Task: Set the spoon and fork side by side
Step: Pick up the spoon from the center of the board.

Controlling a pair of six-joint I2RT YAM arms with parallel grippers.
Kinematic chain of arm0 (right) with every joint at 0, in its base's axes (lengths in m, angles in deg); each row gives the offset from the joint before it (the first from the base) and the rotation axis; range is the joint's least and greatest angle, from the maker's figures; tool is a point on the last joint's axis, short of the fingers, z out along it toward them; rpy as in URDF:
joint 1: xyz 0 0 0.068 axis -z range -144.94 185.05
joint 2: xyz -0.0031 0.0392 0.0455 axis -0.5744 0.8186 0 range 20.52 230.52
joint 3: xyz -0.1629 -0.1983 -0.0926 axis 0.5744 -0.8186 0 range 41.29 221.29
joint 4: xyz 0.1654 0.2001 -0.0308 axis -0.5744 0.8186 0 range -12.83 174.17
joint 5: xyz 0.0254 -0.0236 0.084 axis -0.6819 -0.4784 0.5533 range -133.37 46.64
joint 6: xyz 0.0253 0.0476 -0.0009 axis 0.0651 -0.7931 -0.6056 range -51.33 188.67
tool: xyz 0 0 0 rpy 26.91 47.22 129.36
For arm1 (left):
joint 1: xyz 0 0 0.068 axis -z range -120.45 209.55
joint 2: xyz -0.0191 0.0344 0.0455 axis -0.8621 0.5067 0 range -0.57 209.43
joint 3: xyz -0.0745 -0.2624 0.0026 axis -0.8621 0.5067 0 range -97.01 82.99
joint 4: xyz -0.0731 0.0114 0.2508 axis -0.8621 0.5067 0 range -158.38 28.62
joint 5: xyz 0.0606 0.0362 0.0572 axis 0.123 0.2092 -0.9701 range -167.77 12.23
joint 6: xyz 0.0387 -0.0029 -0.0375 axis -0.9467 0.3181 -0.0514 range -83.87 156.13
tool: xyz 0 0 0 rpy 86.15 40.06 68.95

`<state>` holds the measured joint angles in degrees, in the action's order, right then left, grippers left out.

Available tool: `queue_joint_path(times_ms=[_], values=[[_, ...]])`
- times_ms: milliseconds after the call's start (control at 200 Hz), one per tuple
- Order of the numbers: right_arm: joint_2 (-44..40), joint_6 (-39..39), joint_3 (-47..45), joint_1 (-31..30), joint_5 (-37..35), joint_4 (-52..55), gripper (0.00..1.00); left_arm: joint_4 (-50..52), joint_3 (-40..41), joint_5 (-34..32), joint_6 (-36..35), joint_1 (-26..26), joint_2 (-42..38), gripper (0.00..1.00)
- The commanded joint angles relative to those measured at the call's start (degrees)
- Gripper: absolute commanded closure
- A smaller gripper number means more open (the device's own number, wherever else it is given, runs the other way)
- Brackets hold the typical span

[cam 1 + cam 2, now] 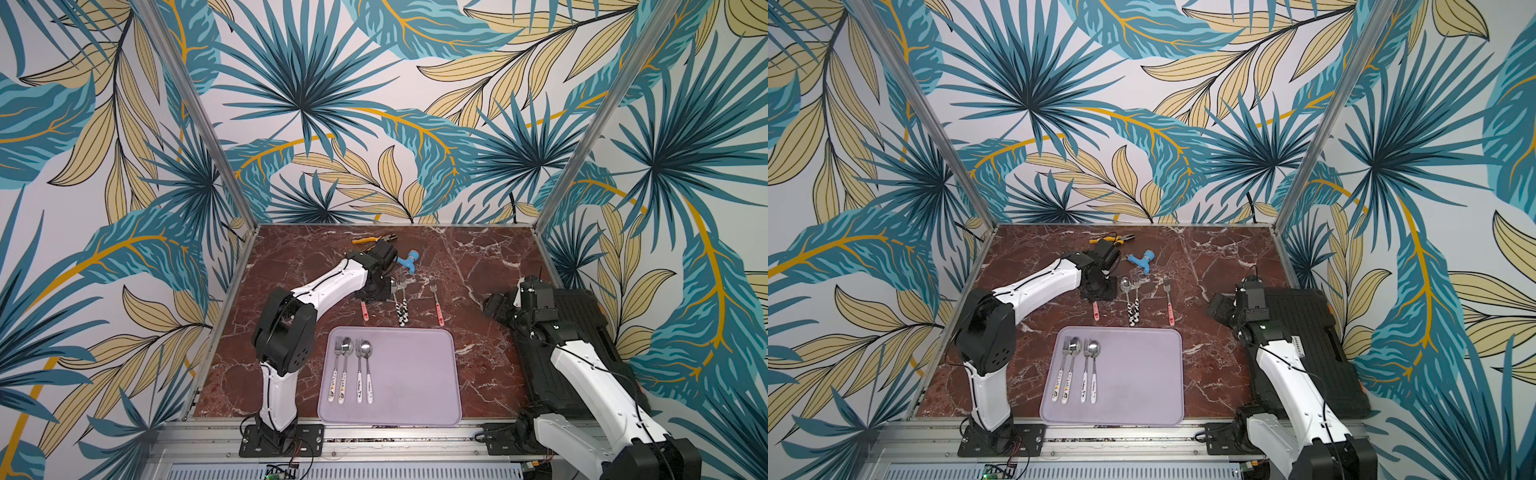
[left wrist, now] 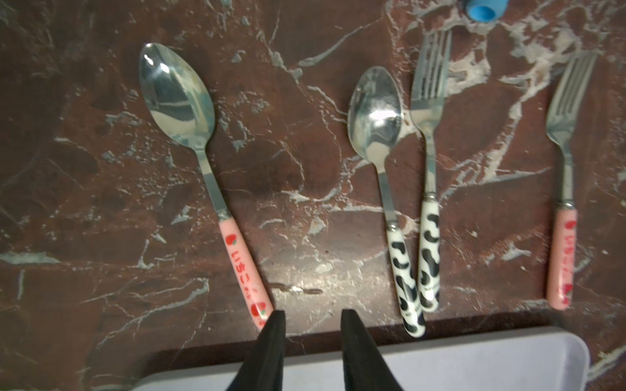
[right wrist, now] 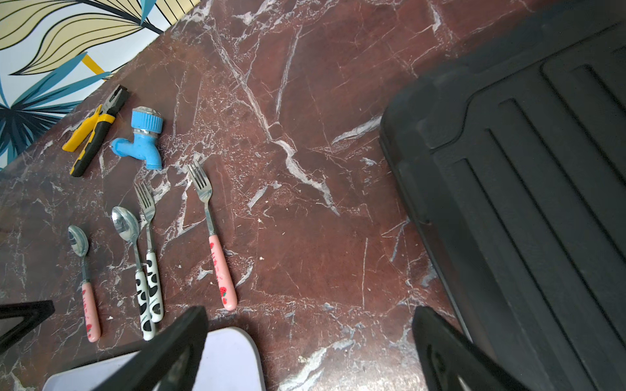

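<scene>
My left claw [image 2: 311, 320] hangs low over the dark marble surface [image 2: 101, 203]. Its two tips stand a little apart with nothing between them. The pink-handled spoon [image 2: 206, 169] lies to the claw's left, bowl pointing away from me. The end of its handle is right against one tip, though I cannot tell whether they touch.

To the claw's right lie the cow-patterned spoon [image 2: 384, 176] and the cow-patterned fork [image 2: 428, 162], side by side with their handles touching at the near ends. Further right, well apart from its spoon, lies the pink-handled fork [image 2: 564, 176].

Beyond the claw sit a blue tap [image 1: 409, 262] and, further back, yellow pliers [image 1: 374, 239]. Nearer to me than the claw is the lilac tray [image 1: 415, 374], which carries two fork-and-spoon pairs [image 1: 351, 370] along its left side.

Far to the right, my right claw [image 3: 308, 338] hovers with its tips spread wide and empty. The pink-handled fork is on its left and a black case [image 3: 525, 169] on its right.
</scene>
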<state>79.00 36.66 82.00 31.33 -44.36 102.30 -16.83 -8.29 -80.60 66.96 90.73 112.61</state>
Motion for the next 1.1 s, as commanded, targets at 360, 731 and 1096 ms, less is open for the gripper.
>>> queue_joint_path(times_ms=[360,731,1096], values=[[3.0,-0.2,-0.8,0.0,0.7,-1.4,0.01,3.3,-3.3,-0.3,-1.8,-4.6,7.3,0.65],[1.9,-0.2,-0.7,0.0,0.5,-0.7,0.01,3.3,-3.5,0.2,-2.4,-4.8,9.7,0.80],[-0.2,-0.8,-0.9,0.0,0.9,-0.2,0.00,3.5,-2.9,0.3,-2.7,-4.7,3.5,0.96]])
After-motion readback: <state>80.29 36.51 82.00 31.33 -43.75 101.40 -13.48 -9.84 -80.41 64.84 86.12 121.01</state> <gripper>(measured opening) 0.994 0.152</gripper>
